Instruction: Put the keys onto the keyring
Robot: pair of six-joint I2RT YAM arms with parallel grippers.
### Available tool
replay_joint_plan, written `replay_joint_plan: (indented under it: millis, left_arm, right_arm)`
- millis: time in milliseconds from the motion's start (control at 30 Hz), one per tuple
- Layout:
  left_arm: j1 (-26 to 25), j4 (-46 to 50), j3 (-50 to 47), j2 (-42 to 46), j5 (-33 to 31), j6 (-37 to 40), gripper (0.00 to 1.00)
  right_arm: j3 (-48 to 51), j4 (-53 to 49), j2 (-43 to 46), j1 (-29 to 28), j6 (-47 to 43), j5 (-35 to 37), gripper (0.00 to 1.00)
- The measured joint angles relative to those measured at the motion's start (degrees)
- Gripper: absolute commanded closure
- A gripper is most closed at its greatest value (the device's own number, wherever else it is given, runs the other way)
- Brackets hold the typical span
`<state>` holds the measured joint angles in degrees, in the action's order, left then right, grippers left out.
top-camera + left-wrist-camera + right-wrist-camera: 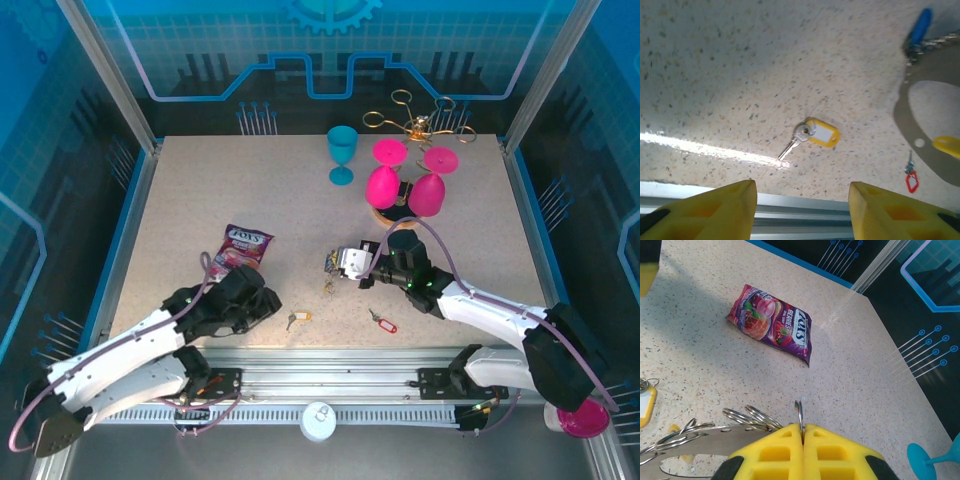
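My right gripper [802, 429] is clenched on a thin silver ring [799, 412], which stands upright beside others along the grey keyring [700, 437]. My left gripper [801, 192] has its fingers apart, grasping nothing. The yellow-tagged key [816, 134] lies flat on the table [715, 75] just ahead of them. A red key [911, 179] lies farther right, near the keyring.

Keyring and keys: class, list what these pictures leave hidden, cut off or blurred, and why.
Right wrist view: keyring runs under the right end effector and off the bottom edge.
Left wrist view: one yellow key cut by the right edge; blue key blurred.
Top view: hanging keys too small to count.
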<state>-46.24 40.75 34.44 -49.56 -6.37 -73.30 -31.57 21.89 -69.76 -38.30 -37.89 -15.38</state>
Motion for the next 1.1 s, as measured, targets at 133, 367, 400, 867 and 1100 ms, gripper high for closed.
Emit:
replay_joint_plan:
  millis: [133,367,400,867,1100]
  left_arm:
    - [-1.29,-1.09,0.59,-8.76,-0.35,-1.62,0.54]
    - [-3.26,-5.22,5.92,-21.88,-1.36,-1.84,0.59]
    - [-3.65,-5.4,6.88,-22.88,-1.75,-1.81,0.59]
    - [-6.88,-4.37,12.72,-32.74,-5.46,-3.17,0.67]
    - [-6.93,-4.39,12.74,-35.17,-5.86,-3.28,0.69]
  right_arm:
    - [0.0,0.0,0.0,0.0,0.22,-0.04,1.0]
    - [0.0,-0.15,0.44,0.0,0.39,-0.04,1.0]
    - [0.0,-0.2,0.52,0.0,0.39,-0.04,1.0]
    - [0.0,-0.46,0.55,0.0,0.39,-0.07,1.0]
    - [0.0,-0.87,0.87,0.0,0.39,-0.09,1.0]
